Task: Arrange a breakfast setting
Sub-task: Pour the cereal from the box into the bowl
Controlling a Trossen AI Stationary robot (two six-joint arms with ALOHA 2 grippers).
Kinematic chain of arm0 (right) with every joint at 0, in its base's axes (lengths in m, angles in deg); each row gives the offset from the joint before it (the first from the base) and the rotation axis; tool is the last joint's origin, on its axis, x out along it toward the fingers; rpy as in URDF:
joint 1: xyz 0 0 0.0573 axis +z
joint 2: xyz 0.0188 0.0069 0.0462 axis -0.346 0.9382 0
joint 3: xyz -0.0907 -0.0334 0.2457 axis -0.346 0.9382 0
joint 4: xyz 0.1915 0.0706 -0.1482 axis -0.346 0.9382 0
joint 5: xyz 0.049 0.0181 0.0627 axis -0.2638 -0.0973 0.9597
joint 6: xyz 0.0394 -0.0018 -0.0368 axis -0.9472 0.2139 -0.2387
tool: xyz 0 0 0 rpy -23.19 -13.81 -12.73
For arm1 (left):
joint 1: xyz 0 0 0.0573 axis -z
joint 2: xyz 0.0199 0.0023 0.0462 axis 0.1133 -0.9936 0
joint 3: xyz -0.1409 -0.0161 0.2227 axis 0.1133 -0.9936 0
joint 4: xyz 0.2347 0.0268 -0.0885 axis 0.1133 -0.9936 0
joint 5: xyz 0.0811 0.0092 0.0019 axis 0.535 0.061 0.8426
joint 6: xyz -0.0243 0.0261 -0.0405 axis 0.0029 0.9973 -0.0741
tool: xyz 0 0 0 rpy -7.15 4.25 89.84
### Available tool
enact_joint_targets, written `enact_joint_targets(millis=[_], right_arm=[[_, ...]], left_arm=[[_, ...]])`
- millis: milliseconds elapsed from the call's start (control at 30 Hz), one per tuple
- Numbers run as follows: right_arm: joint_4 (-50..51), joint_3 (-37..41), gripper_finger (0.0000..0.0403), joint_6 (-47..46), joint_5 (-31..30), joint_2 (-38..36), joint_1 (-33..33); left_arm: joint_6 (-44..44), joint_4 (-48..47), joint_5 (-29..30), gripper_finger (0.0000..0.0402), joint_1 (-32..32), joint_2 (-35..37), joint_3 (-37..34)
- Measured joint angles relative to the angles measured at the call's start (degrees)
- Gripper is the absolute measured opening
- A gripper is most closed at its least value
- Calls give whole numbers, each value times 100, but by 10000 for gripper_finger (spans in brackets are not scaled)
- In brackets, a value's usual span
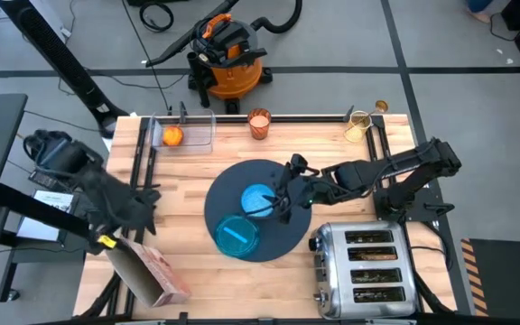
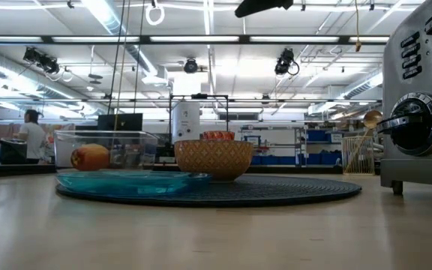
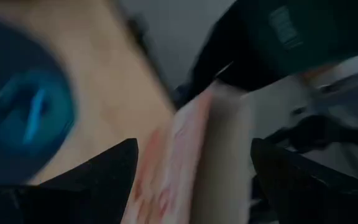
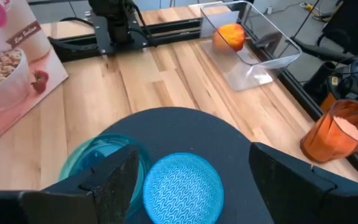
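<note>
Item: breakfast setting, part-laid; all places given from the mat [image 1: 262, 209].

- Bowl [image 1: 257, 199], light blue: on the mat, near its centre. My right gripper [image 1: 283, 200] hovers well above it with the fingers spread and nothing between them, so I judge the bowl is set down where it belongs.
- Plate [image 1: 237, 236], teal: on the mat's near-left part, touching or nearly touching the bowl (I cannot tell which).
- Fruit [image 1: 171, 135], red-orange: off the mat, in a clear tray [image 1: 188, 132] at the far-left edge, not yet brought over.
- Cup [image 1: 259, 124], orange: beyond the mat's far side, at the table's edge.
- Cereal box [image 1: 150, 270]: left of the mat, leaning near the front. My left gripper [image 1: 143, 209] sits by its top, fingers spread to either side, not clamping it.
- Toaster [image 1: 366, 268]: right of the mat.
</note>
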State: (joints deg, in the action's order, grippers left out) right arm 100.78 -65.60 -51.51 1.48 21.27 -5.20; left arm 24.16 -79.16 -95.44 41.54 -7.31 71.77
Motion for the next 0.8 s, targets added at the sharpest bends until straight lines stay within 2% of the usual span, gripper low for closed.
enact_joint_targets(millis=[133,233,333,533,800], right_arm=[[186,0,305,12,-4,0,27],[282,0,305,12,-4,0,24],[286,0,305,13,11,0,103],[409,0,302,154,269,0,275],[440,0,288,304,341,0,413]], left_arm=[[-347,-585,979,319,595,-4,0],[-439,-817,1336,316,954,-17,-48],[-681,-949,1354,307,1248,-83,-209],[-928,-558,1226,281,1676,-173,-753],[-515,-425,1360,220,1765,-269,-1570]])
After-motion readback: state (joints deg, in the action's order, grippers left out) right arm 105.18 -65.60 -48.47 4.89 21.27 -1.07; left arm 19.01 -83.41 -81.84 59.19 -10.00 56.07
